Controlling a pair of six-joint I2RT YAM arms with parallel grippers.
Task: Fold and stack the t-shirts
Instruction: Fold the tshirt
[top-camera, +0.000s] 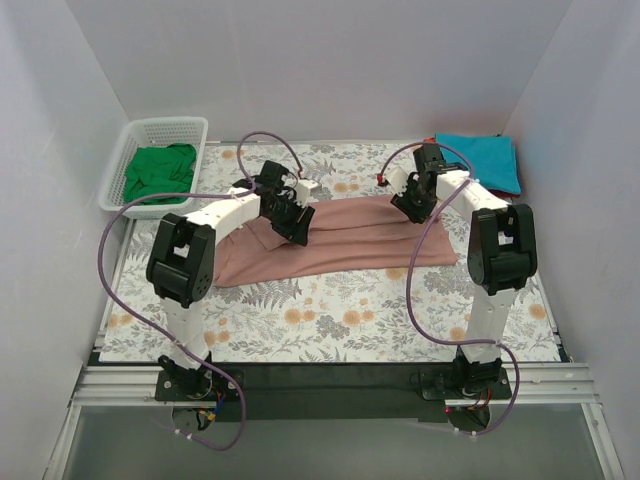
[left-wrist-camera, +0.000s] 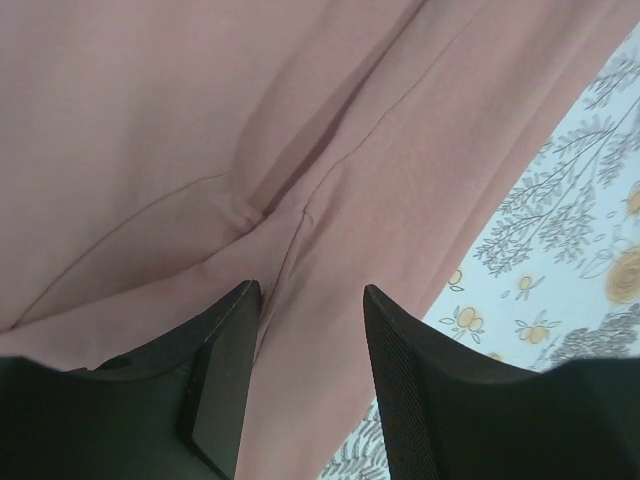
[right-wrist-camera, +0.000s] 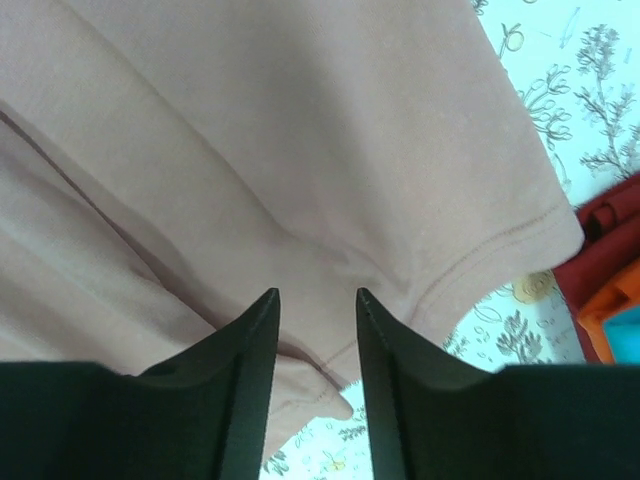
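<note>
**Pink tee laid out as a band, both arms over its ends**

The table (top-camera: 330, 322), under a floral cloth, carries a dusty-pink cotton t-shirt (top-camera: 350, 242) stretched left to right across its middle. It is already narrowed into a long strip, probably for a crosswise fold.

A green tee (top-camera: 160, 172) waits in the white plastic mesh basket (top-camera: 135, 133) at the far left. A folded teal tee (top-camera: 482, 155) sits on a red-orange one (top-camera: 508, 189) at the far right, starting the stack.

The left arm's fingers (left-wrist-camera: 225, 345) stand apart, straddling a raised seam crease. The right arm's fingers (right-wrist-camera: 250, 345) are narrowly apart over the hemmed end (right-wrist-camera: 500, 245). Neither pair clamps anything.
</note>
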